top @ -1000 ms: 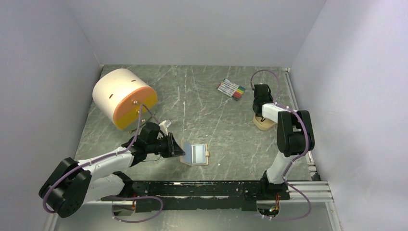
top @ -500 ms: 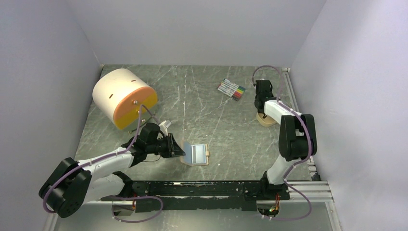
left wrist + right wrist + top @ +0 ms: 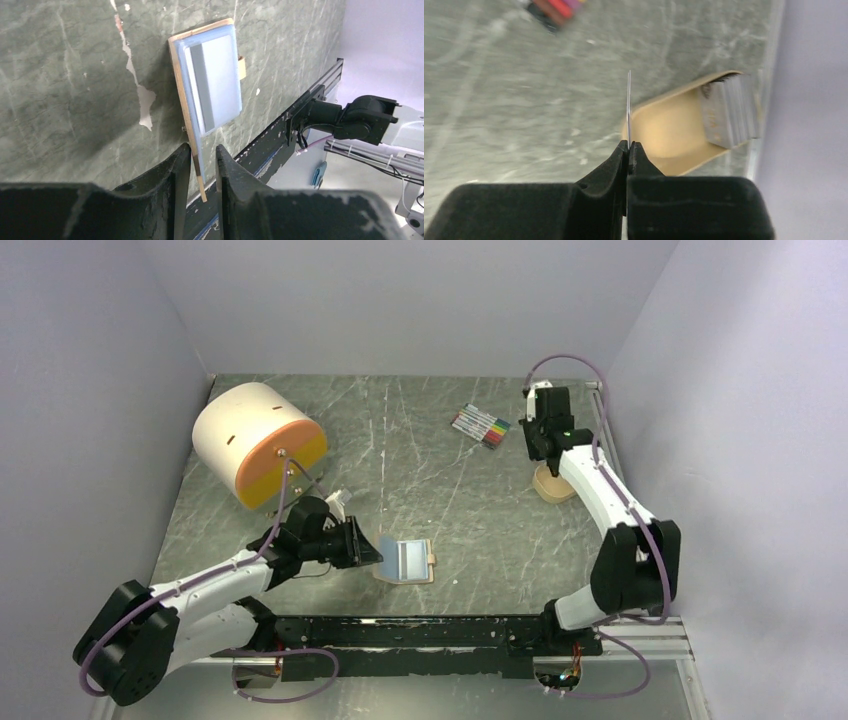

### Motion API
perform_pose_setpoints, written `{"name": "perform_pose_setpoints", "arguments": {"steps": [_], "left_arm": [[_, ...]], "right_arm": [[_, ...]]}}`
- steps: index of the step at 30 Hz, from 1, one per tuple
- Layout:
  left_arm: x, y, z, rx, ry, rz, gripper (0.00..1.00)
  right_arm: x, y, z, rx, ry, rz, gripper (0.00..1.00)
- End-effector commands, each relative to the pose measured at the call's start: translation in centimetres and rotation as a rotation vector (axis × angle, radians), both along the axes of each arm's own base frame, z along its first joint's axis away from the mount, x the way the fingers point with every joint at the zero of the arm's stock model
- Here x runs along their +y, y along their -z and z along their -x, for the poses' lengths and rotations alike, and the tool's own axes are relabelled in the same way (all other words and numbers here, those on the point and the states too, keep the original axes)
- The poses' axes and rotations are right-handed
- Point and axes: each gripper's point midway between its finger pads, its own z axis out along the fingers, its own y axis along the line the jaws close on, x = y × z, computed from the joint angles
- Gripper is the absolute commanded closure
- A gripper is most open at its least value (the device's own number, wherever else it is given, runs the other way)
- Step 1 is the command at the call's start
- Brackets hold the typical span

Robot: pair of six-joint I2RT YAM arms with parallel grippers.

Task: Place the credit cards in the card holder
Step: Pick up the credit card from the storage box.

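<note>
The card holder (image 3: 405, 560) lies open near the table's front, tan outside with a pale blue sleeve (image 3: 212, 85) facing up. My left gripper (image 3: 372, 552) reaches it from the left. In the left wrist view its jaws (image 3: 202, 147) straddle the raised tan edge; one finger touches it and a gap shows at the other. My right gripper (image 3: 535, 443) hangs above the tan tray (image 3: 553, 483) at the right. It is shut (image 3: 629, 143) on one credit card (image 3: 629, 107), seen edge-on. The other credit cards (image 3: 729, 112) stand stacked in the tray (image 3: 669, 135).
A bundle of coloured marker pens (image 3: 480, 426) lies at the back, left of the right gripper. A big white and orange cylinder (image 3: 258, 443) sits at the back left. A black rail (image 3: 430, 630) runs along the near edge. Walls close in left, right and behind.
The right gripper shut on a card in the tray and rose with it. The left jaws widened slightly around the card holder's edge.
</note>
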Motion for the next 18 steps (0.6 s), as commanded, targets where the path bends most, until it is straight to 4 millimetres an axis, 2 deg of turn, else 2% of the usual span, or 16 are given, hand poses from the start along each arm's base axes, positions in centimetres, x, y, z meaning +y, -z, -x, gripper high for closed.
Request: {"name": "perform_pose_setpoints", "arguments": {"steps": [1, 7, 8, 10, 14, 18], "left_arm": [[0.6, 0.5, -0.1, -0.01, -0.018, -0.048, 0.7], [0.5, 0.2, -0.2, -0.004, -0.027, -0.043, 0.78], [0.6, 0.2, -0.3, -0.005, -0.032, -0.049, 0.81], [0.8, 0.3, -0.4, -0.003, -0.043, -0.059, 0.87], [1.0, 0.5, -0.3, 0.01, -0.053, -0.063, 0.91], [1.0, 0.9, -0.2, 0.02, -0.075, -0.042, 0.91]], "right_arm": [[6.4, -3.2, 0.8, -0.098, -0.042, -0.416, 1.0], [15.0, -3.3, 4.7, 0.014, -0.18, -0.888, 1.0], [16.3, -2.8, 5.8, 0.044, -0.209, -0.938, 1.0], [18.8, -3.0, 7.6, 0.061, -0.266, -1.002, 1.0], [22.2, -2.4, 10.5, 0.113, -0.339, -1.114, 1.0], [24.8, -0.4, 13.7, 0.19, -0.341, -1.18, 1.0]]}}
